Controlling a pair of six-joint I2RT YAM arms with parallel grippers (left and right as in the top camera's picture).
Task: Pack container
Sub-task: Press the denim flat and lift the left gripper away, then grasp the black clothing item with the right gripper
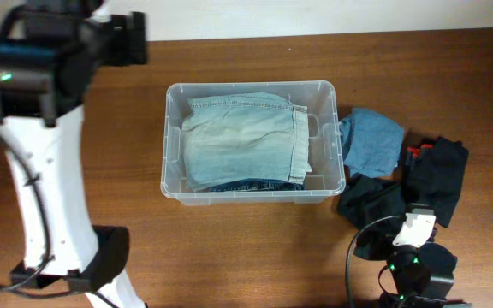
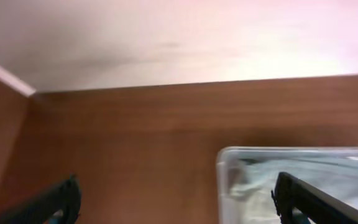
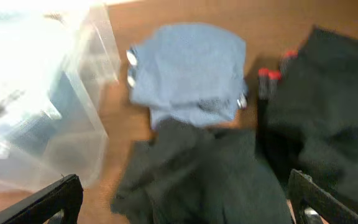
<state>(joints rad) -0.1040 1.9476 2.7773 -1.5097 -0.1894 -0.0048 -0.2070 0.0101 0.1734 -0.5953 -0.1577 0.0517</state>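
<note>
The clear plastic container [image 1: 251,196] sits mid-table and holds folded light-blue jeans [image 1: 242,141] on top of a darker denim piece. To its right lie a blue garment [image 1: 371,141], a dark grey-green garment [image 1: 368,201] and a black garment [image 1: 439,175]. My right gripper [image 3: 188,202] is open and empty, hovering over the dark grey-green garment [image 3: 197,174], with the blue garment [image 3: 188,71] beyond it. My left gripper [image 2: 176,199] is open and empty above bare table, just left of the container's corner [image 2: 229,165].
The left arm [image 1: 41,128] stands tall along the table's left side. The right arm's base [image 1: 418,269] is at the front right. A small red-tipped item [image 3: 267,76] lies between the blue and black garments. A pale wall [image 2: 166,37] runs behind the table.
</note>
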